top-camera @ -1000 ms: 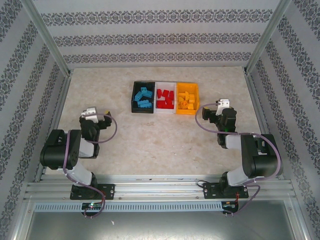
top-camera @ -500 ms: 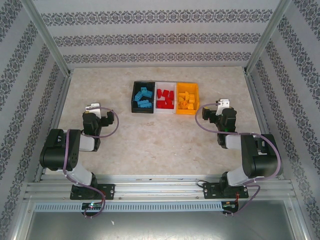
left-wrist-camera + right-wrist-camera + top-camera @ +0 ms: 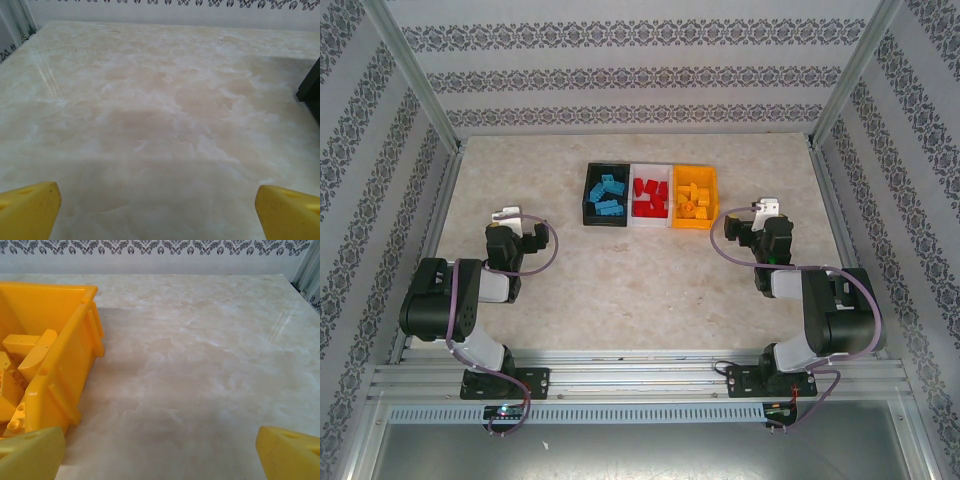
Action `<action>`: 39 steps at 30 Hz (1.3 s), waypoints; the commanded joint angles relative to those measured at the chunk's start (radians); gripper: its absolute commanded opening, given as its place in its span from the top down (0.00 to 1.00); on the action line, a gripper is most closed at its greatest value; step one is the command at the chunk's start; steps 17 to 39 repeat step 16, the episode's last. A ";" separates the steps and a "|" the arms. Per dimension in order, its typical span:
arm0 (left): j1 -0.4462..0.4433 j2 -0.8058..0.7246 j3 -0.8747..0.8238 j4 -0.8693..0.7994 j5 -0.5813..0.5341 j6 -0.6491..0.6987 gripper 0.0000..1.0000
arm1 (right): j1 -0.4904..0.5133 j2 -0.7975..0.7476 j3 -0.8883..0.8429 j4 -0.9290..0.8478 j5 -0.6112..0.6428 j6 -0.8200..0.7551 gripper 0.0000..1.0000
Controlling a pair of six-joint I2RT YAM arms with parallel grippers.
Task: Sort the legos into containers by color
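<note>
Three containers stand in a row at the middle back of the table. The black bin point(image 3: 586, 196) holds light blue legos point(image 3: 608, 195), the white bin point(image 3: 652, 168) red legos point(image 3: 649, 198), the orange-yellow bin point(image 3: 713, 190) yellow legos point(image 3: 691, 200). My left gripper point(image 3: 512, 232) hovers low over bare table left of the bins, open and empty point(image 3: 159, 210). My right gripper point(image 3: 760, 228) sits just right of the orange-yellow bin point(image 3: 65, 365), open with nothing between its yellow fingertips point(image 3: 160, 452). Yellow legos point(image 3: 30, 355) lie inside that bin.
A corner of the black bin point(image 3: 310, 90) shows at the right edge of the left wrist view. Patterned walls and metal posts point(image 3: 415, 80) enclose the marble table point(image 3: 640, 280). An aluminium rail point(image 3: 640, 378) runs along the near edge by the arm bases.
The left wrist has shifted slightly farther and to the right, then stopped. The right arm and the bins have not moved.
</note>
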 commanded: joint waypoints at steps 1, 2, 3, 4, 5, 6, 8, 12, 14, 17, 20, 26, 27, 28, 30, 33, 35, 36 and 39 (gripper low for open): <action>-0.008 -0.022 -0.001 -0.008 0.007 0.019 0.00 | 0.006 0.003 -0.009 0.040 0.013 0.003 0.02; -0.008 -0.022 -0.001 -0.008 0.007 0.019 0.00 | 0.006 0.003 -0.009 0.040 0.014 0.004 0.02; -0.008 -0.022 -0.001 -0.008 0.007 0.019 0.00 | 0.006 0.005 -0.009 0.038 0.013 0.004 0.02; -0.007 -0.022 -0.001 -0.007 0.007 0.019 0.00 | 0.007 0.005 -0.009 0.038 0.013 0.003 0.02; -0.008 -0.022 -0.001 -0.008 0.007 0.020 0.00 | 0.006 0.005 -0.008 0.038 0.013 0.003 0.02; -0.007 -0.022 -0.001 -0.007 0.007 0.019 0.00 | 0.006 0.006 -0.007 0.038 0.013 0.004 0.02; -0.008 -0.022 -0.001 -0.007 0.007 0.019 0.00 | 0.004 0.007 -0.003 0.032 0.009 0.006 0.02; -0.008 -0.022 -0.002 -0.009 0.007 0.019 0.00 | 0.002 0.008 -0.003 0.031 0.006 0.007 0.02; -0.007 -0.022 0.000 -0.011 0.010 0.021 0.00 | 0.002 0.008 -0.004 0.032 0.007 0.005 0.02; -0.008 -0.022 0.001 -0.011 0.008 0.021 0.00 | 0.003 0.006 -0.006 0.036 0.007 0.004 0.02; -0.008 -0.022 0.001 -0.011 0.008 0.021 0.00 | 0.003 0.006 -0.006 0.036 0.007 0.004 0.02; -0.008 -0.022 0.001 -0.011 0.008 0.021 0.00 | 0.003 0.006 -0.006 0.036 0.007 0.004 0.02; -0.008 -0.022 0.001 -0.011 0.008 0.021 0.00 | 0.003 0.006 -0.006 0.036 0.007 0.004 0.02; -0.008 -0.022 0.001 -0.011 0.008 0.021 0.00 | 0.003 0.006 -0.006 0.036 0.007 0.004 0.02; -0.008 -0.022 0.001 -0.011 0.008 0.021 0.00 | 0.003 0.006 -0.006 0.036 0.007 0.004 0.02; -0.008 -0.022 0.001 -0.011 0.008 0.021 0.00 | 0.003 0.006 -0.006 0.036 0.007 0.004 0.02; -0.008 -0.022 0.001 -0.011 0.008 0.021 0.00 | 0.003 0.006 -0.006 0.036 0.007 0.004 0.02; -0.008 -0.022 0.001 -0.011 0.008 0.021 0.00 | 0.003 0.006 -0.006 0.036 0.007 0.004 0.02; -0.008 -0.022 0.001 -0.011 0.008 0.021 0.00 | 0.003 0.006 -0.006 0.036 0.007 0.004 0.02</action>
